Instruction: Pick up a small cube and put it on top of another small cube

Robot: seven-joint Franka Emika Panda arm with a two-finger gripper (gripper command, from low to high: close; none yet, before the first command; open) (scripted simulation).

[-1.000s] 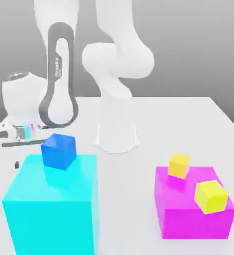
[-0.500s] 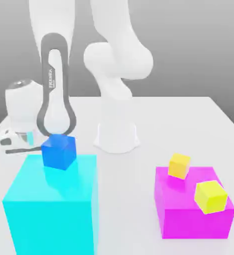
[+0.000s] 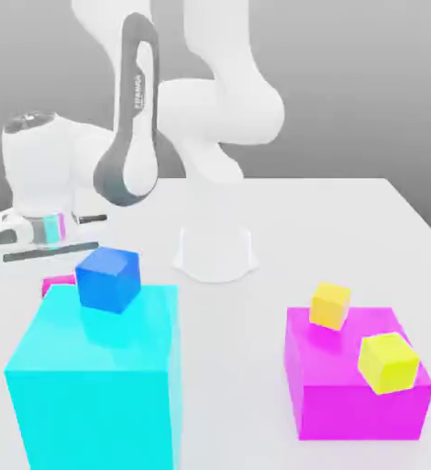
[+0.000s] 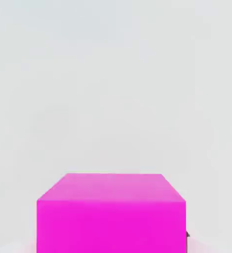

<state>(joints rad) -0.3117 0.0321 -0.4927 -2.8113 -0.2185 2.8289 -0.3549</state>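
Small plain magenta-pink cube (image 4: 111, 212) held between fingers: rigid, light, smooth-faced; grip opposite flat sides mid-height. Finger state: closed on cube.

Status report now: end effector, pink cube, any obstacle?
End effector above table, holding pink cube. Small pink cube held above table behind cyan block, under hand camera. Orange cube on magenta block, unobstructed.

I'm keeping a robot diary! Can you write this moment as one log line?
stage: holding pink cube | pink cube: held above table behind cyan block | orange cube: on magenta block, bare | stacking: not done
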